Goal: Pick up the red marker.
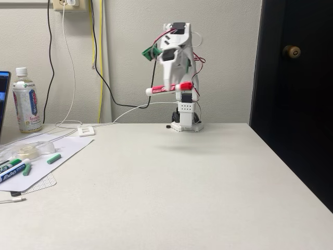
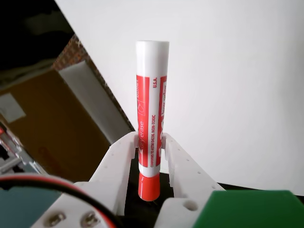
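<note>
One marker, the red one, is in the air, high above the desk, and we see it lying nearly level in the fixed view. Our tool is clamped on it. In the wrist view the two white fingers press the marker's label on both sides, with the red cap below them. At the left edge of the desk we see green markers on paper and a bottle near the wall.
</note>
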### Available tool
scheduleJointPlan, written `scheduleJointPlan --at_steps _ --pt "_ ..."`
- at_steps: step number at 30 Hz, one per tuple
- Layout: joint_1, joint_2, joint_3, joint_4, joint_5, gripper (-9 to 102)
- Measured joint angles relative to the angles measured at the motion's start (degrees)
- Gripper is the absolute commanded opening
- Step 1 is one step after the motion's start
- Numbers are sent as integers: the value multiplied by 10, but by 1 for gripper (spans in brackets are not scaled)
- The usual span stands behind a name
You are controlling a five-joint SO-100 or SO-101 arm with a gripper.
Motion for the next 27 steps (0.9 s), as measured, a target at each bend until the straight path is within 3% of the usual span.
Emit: scheduleJointPlan --at_steps 9,19,23,27 --pt "-39 23 0 -56 -83 0" --pt "-49 75 6 -63 -137 0" --pt "-52 156 105 -112 -149 0" --pt "-50 296 296 -218 -152 0"
